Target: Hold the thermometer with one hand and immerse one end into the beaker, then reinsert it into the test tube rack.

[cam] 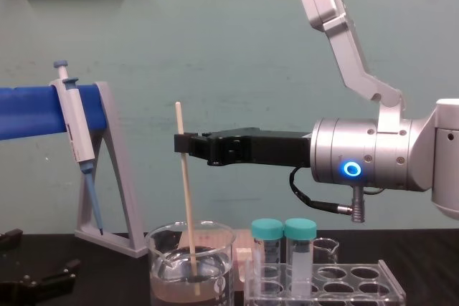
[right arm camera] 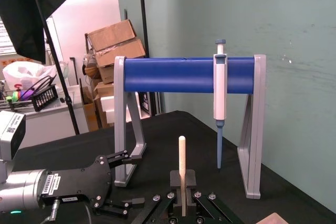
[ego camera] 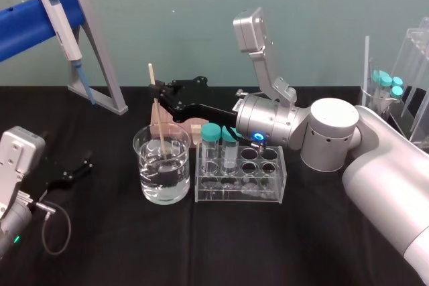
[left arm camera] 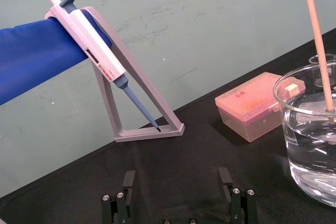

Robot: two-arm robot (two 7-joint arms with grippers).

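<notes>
Immersion is the step in hand, I judge. My right gripper [cam: 185, 142] is clamped on the upper part of the thermometer [cam: 188, 206], whose lower end is dipped inside the beaker [ego camera: 139, 159], just at 9 o'clock of the rack [ego camera: 268, 195]. Next I'd lift straight up past the rim, carry toward 3 o'clock and lower into a free hole, minding the capped tubes [ego camera: 212, 145]. My left gripper [ego camera: 86, 167] lies idle, fingers apart, well off at the beaker's 9 o'clock.

Black table [ego camera: 201, 246] is carrying the beaker [ego camera: 175, 173] right under the hand [ego camera: 155, 89], rack [ego camera: 234, 193] sitting right of it and pink box [left arm camera: 252, 106] behind it, stand [ego camera: 100, 65] off to its left.
</notes>
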